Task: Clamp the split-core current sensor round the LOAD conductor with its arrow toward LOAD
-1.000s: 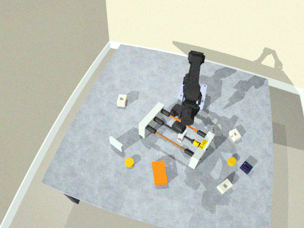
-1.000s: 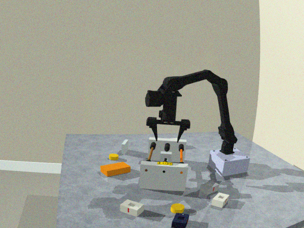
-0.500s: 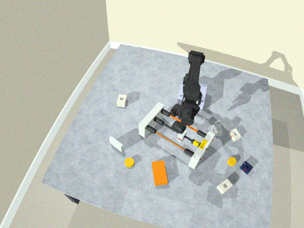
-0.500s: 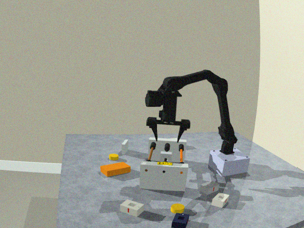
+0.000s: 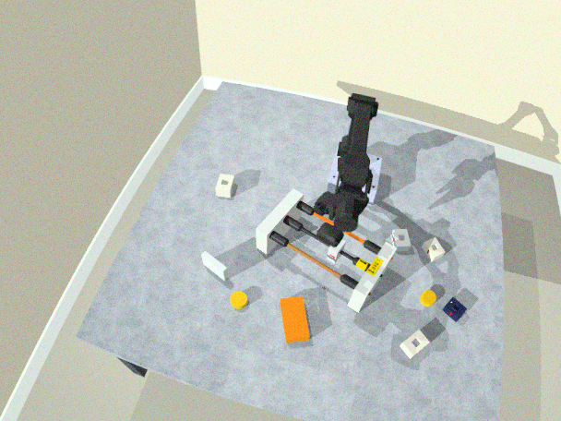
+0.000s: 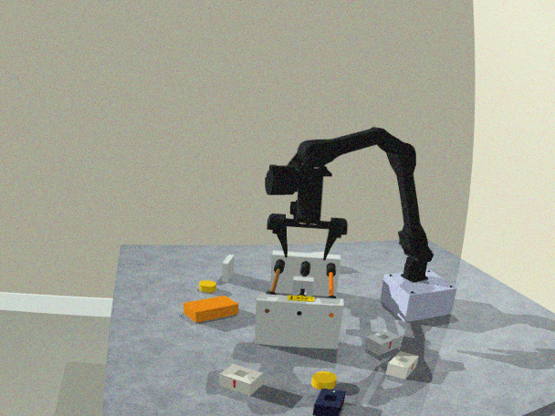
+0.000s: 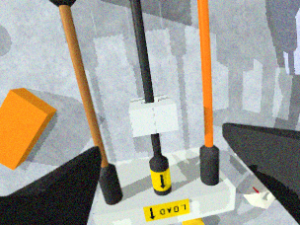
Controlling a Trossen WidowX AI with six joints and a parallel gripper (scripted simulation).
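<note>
The white split-core sensor point(image 7: 155, 117) point(image 5: 334, 253) point(image 6: 303, 278) sits round the black middle conductor point(image 7: 140, 54) point(image 5: 304, 229), its two halves meeting at a thin seam. That conductor carries a yellow band with an arrow point(image 7: 161, 180) point(image 5: 362, 264) and ends at the white end block with the yellow LOAD label point(image 7: 168, 209) point(image 5: 375, 265) point(image 6: 301, 298). My gripper point(image 7: 162, 140) point(image 6: 305, 256) point(image 5: 333, 240) is open wide and empty. It hangs just above the sensor, one finger to each side, touching nothing. The sensor's arrow does not show clearly.
A brown conductor point(image 7: 81, 94) and an orange conductor point(image 7: 204, 74) flank the black one. An orange block point(image 5: 294, 319) point(image 7: 20, 125), two yellow discs point(image 5: 238, 300) point(image 5: 428, 298), several spare white sensors point(image 5: 224, 186) point(image 5: 400, 238) point(image 5: 415, 343) and a dark blue one point(image 5: 454, 309) lie around the fixture.
</note>
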